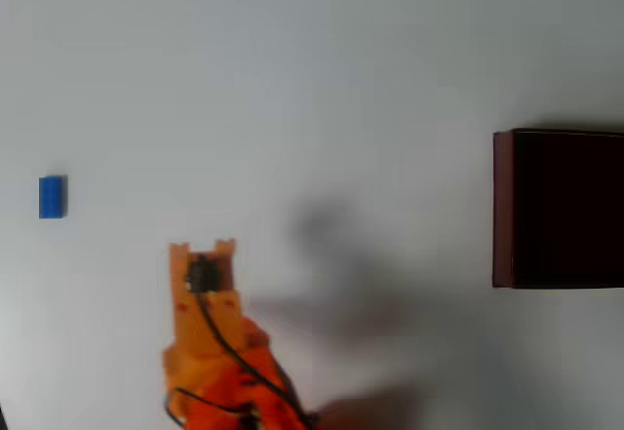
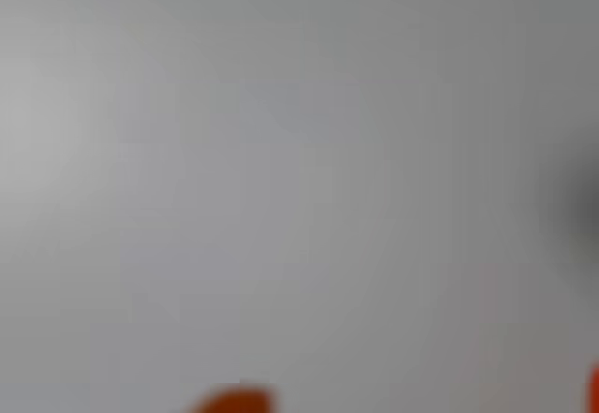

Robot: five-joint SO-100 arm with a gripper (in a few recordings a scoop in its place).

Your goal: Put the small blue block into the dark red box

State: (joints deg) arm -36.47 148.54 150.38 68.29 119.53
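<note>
1. In the overhead view, no brand, label or writing could be read on anything.
2. Low and left of centre in that view, the orange claw [image 1: 202, 248] pointed toward the top edge, its two tips standing apart with a gap between them; it was open, held nothing and touched neither task thing.
3. Up and to the left of the claw, well apart from it, lay the small blue block [image 1: 53, 197] on the white table [image 1: 322, 59], its long axis running top to bottom of the picture.
4. Far to the right of the claw, at the right edge, stood the dark red box [image 1: 502, 206], thin maroon wall toward the claw, interior nearly black.
5. The wrist view was blurred; orange bits showed at its bottom edge.
</note>
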